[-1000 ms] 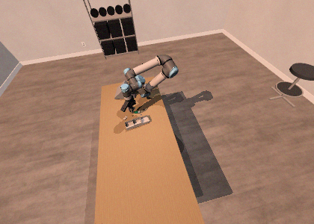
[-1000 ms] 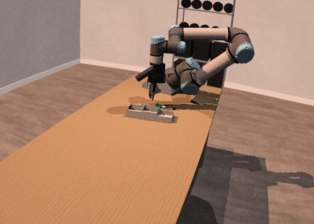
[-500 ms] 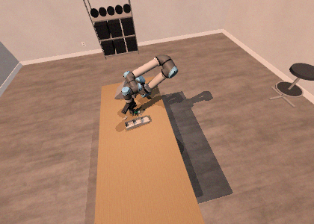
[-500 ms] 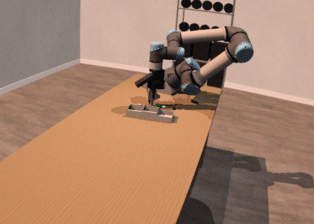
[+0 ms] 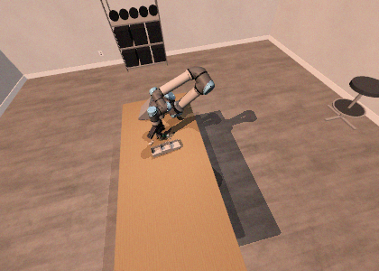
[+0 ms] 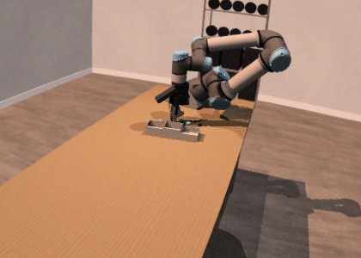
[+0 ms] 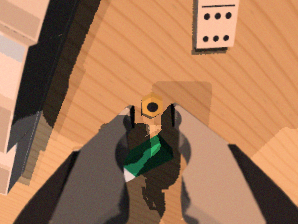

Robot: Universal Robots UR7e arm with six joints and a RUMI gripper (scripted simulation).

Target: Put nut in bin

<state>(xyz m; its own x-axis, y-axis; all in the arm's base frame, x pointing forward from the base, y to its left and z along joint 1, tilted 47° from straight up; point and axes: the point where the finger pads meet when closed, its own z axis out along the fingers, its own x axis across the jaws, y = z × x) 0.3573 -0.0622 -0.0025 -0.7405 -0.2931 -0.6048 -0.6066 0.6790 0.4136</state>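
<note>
A small yellow hex nut [image 7: 151,106] lies on the wooden table. My gripper [image 7: 152,106] hangs straight above it, with the fingertips standing narrowly apart on either side of the nut and not touching it. A green object with a white tip [image 7: 147,159] lies on the table under the fingers and is not held. The row of grey bins [image 5: 166,148] stands just beside the gripper [image 5: 155,132], and also shows in the exterior view [image 6: 173,130] and at the wrist view's left edge [image 7: 15,75]. I cannot read the bin letters.
A white domino tile [image 7: 215,24] lies beyond the nut. The table's far end and the robot base [image 6: 206,94] are close behind the gripper [image 6: 175,113]. A shelf rack [image 5: 133,26] stands at the back wall.
</note>
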